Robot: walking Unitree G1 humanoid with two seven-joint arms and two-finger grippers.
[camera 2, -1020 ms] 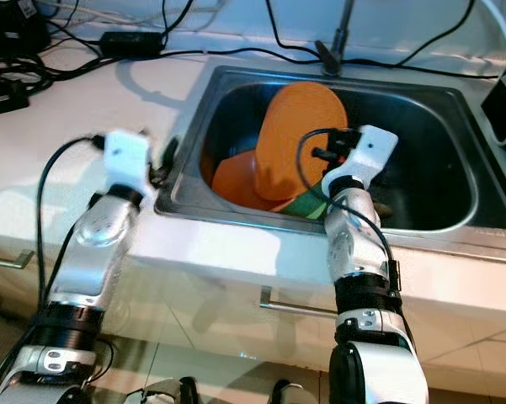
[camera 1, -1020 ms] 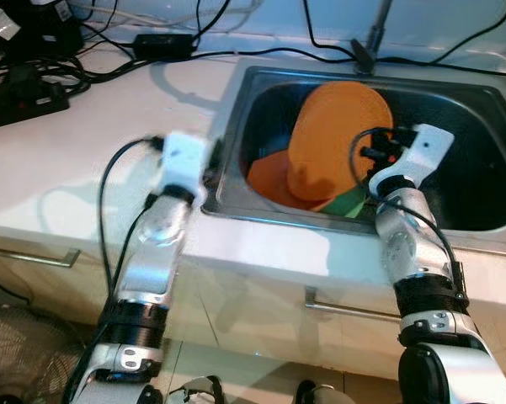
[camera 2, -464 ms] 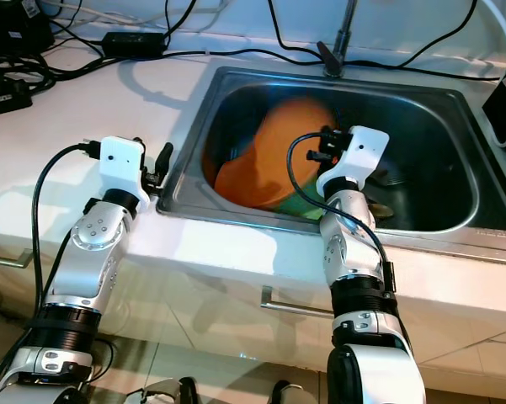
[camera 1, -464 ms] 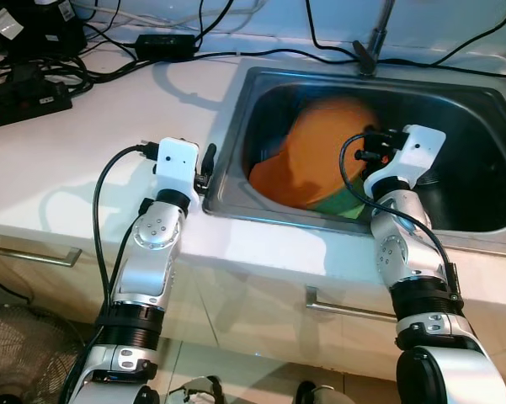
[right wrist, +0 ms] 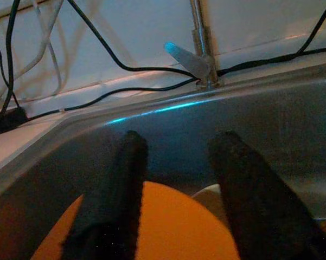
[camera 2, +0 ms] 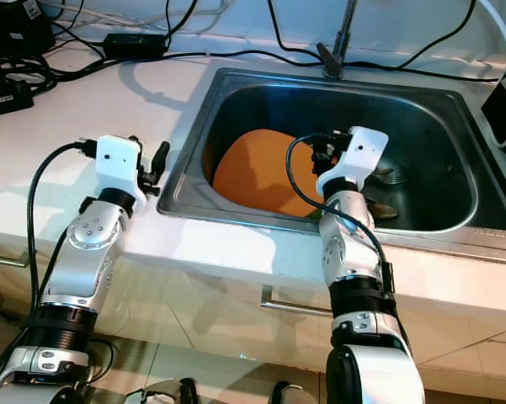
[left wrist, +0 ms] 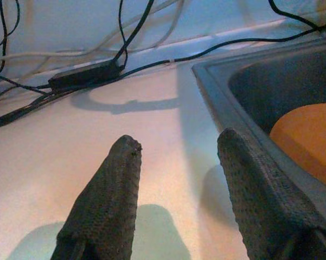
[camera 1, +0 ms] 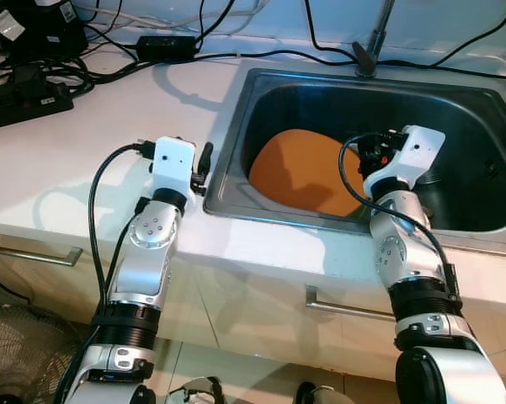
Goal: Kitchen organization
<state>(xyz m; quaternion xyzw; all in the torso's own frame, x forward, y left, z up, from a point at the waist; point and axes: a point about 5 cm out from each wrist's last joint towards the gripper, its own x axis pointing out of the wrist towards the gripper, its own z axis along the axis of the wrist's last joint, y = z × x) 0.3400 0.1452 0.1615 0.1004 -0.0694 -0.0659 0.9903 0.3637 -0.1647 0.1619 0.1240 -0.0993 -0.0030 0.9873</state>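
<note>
Sink (camera 1: 236, 126), steel, upper right of the head views; 1 orange plate (camera 1: 307, 172) lies flat on its floor, left half. Right gripper (right wrist: 176, 162) hangs inside the sink over the plate's right edge, 2 fingers (right wrist: 125, 184) spread wide, holding nothing. The right wrist view adds a pale object (right wrist: 211, 196) past the plate's far rim, kind unclear, and 1 tap (right wrist: 198, 51) on the back ledge. Left gripper (left wrist: 176, 157) hovers above the white counter (camera 1: 67, 168) just beside the sink's left rim, 2 fingers apart, empty; its wrist view catches 1 plate edge. 1 black adapter (camera 1: 166, 45) and several cables (camera 1: 278, 55) lie along the back; 1 power strip (camera 1: 25, 105) upper left.
</note>
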